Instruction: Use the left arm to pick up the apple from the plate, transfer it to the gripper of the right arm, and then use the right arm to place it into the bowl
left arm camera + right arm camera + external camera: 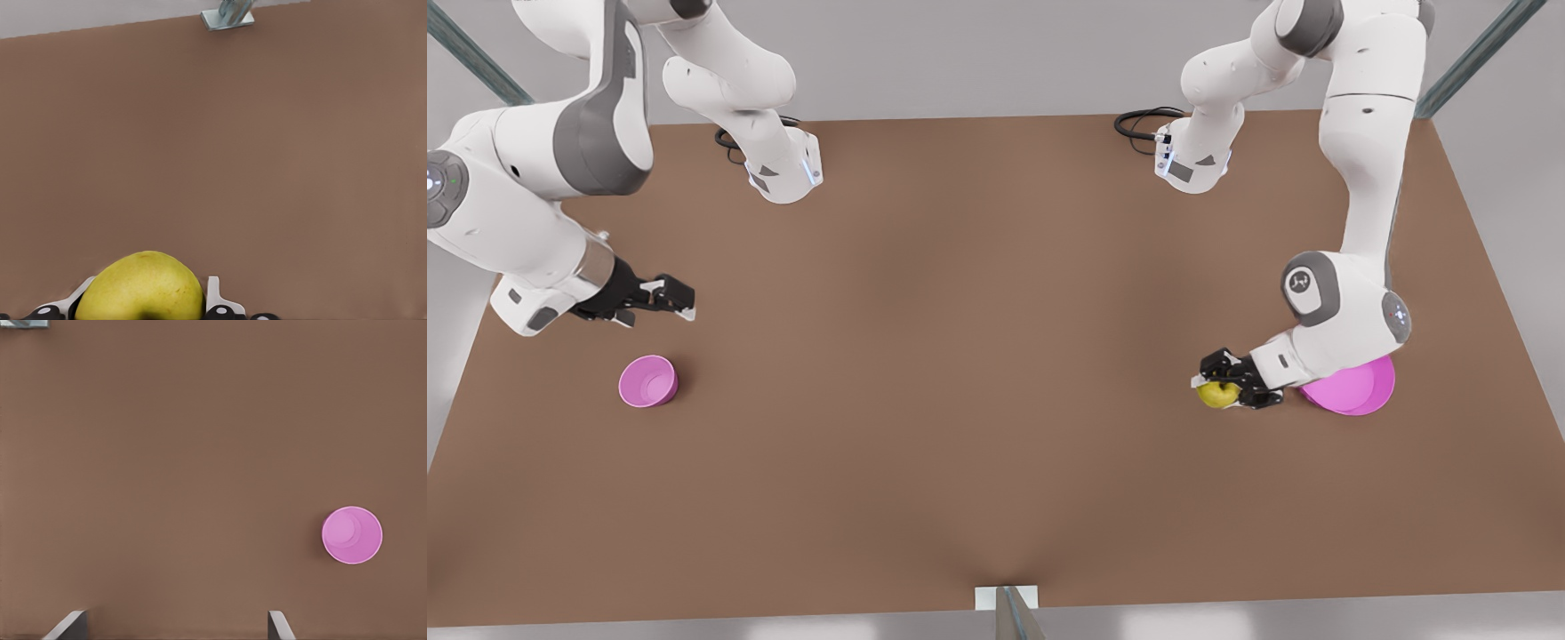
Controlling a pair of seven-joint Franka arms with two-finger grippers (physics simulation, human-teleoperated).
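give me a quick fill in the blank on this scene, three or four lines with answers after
1. The left gripper is shut on the ____.
2. The right gripper, open, hangs near the small pink ____.
3. The apple is no longer on the ____.
4. The bowl is ____.

Missing words: apple; bowl; plate; empty

Apple in my left jaws, off the plate; bowl empty.

My left arm (1352,302) reaches low over the brown counter (978,373) at the front view's right, and my left gripper (1227,380), its jaws closed on the yellow-green apple (1216,394), carries it just beside the wide magenta plate (1356,391), toward the middle of the counter. The plate lies flat, partly under my wrist. My right arm (525,222) waits at the front view's left, its gripper (671,298) with jaws spread, above and near the small pink bowl (648,380), which stands upright, well apart from the plate.
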